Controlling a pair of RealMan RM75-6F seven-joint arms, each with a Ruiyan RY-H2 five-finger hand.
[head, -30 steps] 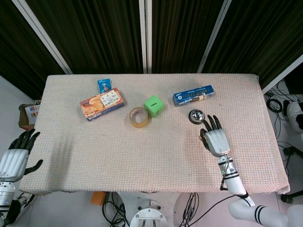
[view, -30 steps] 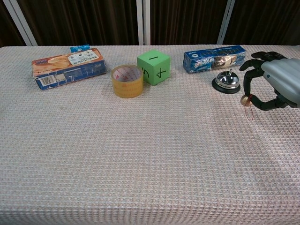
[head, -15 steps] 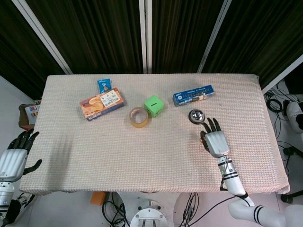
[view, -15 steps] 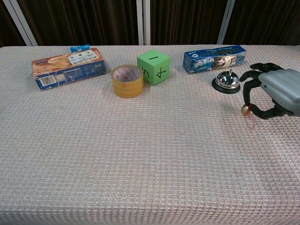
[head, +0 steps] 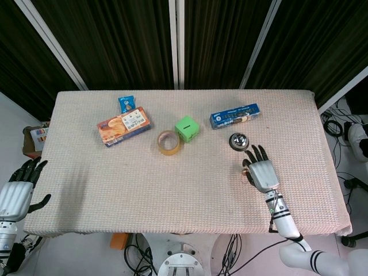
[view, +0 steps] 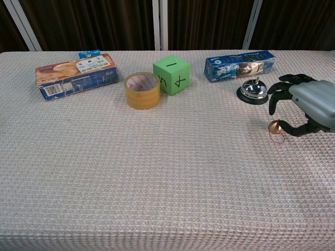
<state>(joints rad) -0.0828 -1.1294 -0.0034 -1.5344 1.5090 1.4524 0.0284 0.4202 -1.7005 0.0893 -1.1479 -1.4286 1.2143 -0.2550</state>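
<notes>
My right hand [head: 261, 172] [view: 309, 104] hovers low over the table's right side, just in front of a silver call bell [head: 238, 140] [view: 253, 90]. A small gold jingle bell [view: 274, 127] [head: 244, 170] with a red string loop lies on the cloth by the thumb tip. The other fingers [view: 273, 103] are spread and raised above it, not touching it. My left hand [head: 17, 192] hangs off the table's left edge with its fingers apart, holding nothing.
Along the back stand a blue biscuit packet [head: 234, 115] [view: 239, 65], a green cube [head: 187, 128] [view: 171, 75], a tape roll [head: 168, 142] [view: 141, 90], an orange box [head: 123, 126] [view: 75, 75] and a small blue packet [head: 127, 103] [view: 89, 53].
My right hand moved down with the gold bell pinched. The bell now lies on the cloth and the finger has lifted off it. The left hand barely moved.
</notes>
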